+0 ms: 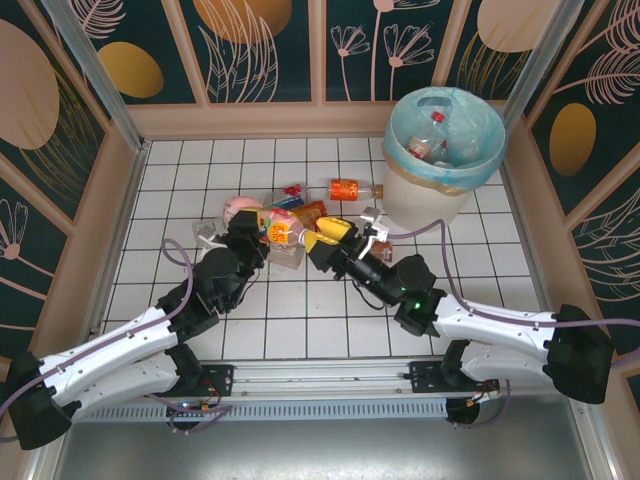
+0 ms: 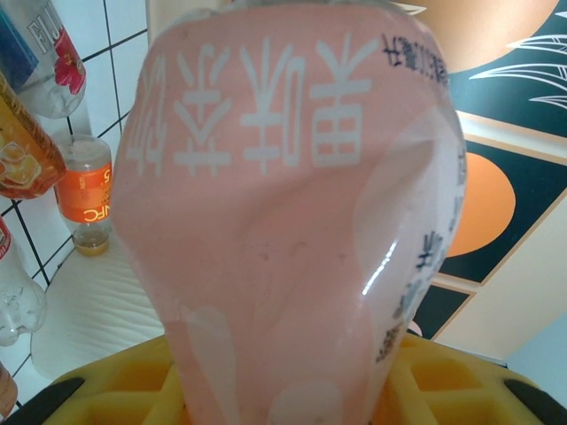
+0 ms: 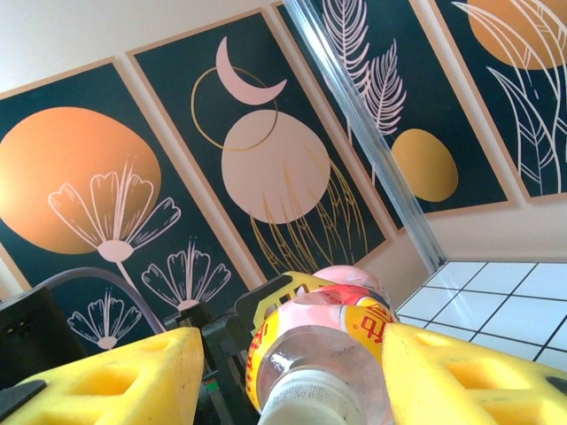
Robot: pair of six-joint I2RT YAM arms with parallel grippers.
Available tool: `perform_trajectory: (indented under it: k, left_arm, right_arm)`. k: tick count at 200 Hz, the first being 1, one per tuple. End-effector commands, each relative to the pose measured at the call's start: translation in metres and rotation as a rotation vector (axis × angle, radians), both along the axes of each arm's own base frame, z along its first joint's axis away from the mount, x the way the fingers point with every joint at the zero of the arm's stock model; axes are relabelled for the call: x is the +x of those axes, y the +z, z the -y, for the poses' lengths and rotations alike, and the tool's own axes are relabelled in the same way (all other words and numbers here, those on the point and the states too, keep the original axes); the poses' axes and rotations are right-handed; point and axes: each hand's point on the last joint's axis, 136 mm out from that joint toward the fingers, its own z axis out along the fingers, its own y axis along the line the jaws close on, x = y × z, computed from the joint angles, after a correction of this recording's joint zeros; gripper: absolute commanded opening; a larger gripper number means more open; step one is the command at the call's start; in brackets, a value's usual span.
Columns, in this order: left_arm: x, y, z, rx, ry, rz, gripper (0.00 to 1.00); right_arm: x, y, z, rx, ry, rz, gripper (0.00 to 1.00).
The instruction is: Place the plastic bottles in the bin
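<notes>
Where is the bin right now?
In the top view, the bin stands in the far right corner of the tiled table, just right of a lying orange-labelled bottle.

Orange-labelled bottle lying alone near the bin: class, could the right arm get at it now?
Probably yes: the orange-labelled bottle lies on open tiles just beyond the right tool, though a clear bottle sits between that tool's fingers.

The bin (image 1: 425,205) stands in the far right corner of the counter (image 1: 200,160) — several bottles (image 1: 432,140) lie inside it. One bottle (image 1: 345,188) lies just left of the bin. A heap of bottles (image 1: 285,228) sits mid-counter — left of that one, slightly nearer.
</notes>
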Motion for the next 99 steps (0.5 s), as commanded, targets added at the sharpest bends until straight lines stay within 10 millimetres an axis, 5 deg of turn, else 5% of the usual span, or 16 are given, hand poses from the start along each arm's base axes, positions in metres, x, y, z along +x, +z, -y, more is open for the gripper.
perform_trajectory:
  k: [1, 56, 99]
  left_arm:
    - [-0.003, 0.027, -0.003, -0.096, -0.001, 0.054, 0.0]
    - [-0.002, 0.024, -0.008, -0.151, 0.026, 0.059, 0.0]
    - [-0.002, 0.019, -0.007, -0.162, 0.025, 0.051, 0.0]
  right_arm:
    - [0.006, 0.018, 0.001, 0.051, -0.052, 0.003, 0.56]
    - [0.006, 0.012, -0.026, 0.046, -0.024, -0.029, 0.55]
    - [0.01, 0.016, -0.03, 0.051, -0.047, -0.018, 0.38]
